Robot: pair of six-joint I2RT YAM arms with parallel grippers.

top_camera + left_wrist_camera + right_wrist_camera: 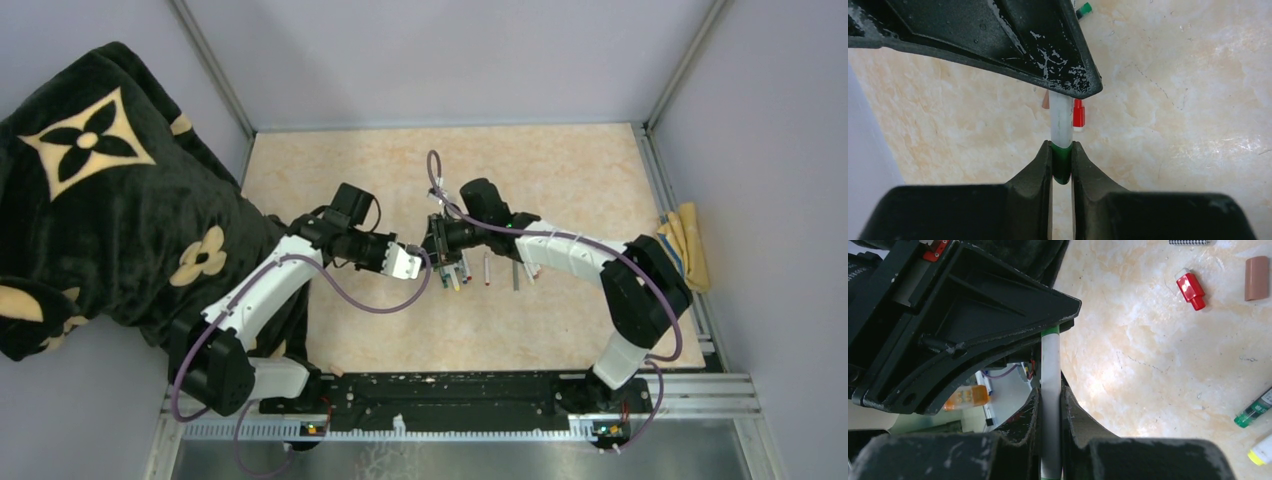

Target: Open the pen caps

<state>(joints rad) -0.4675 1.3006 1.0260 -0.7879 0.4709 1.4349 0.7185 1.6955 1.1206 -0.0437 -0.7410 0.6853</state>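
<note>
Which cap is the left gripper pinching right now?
The green cap, on the end of the white pen that the right gripper holds. The red cap and brown cap lie loose on the table.

We see a pale, marbled table [560, 180]. On it a loose red cap [1191, 288] lies near a brown cap [1257, 271]. A green-tipped pen [1254, 412] and a yellow-tipped pen [1261, 452] lie side by side, apart from both caps.
</note>
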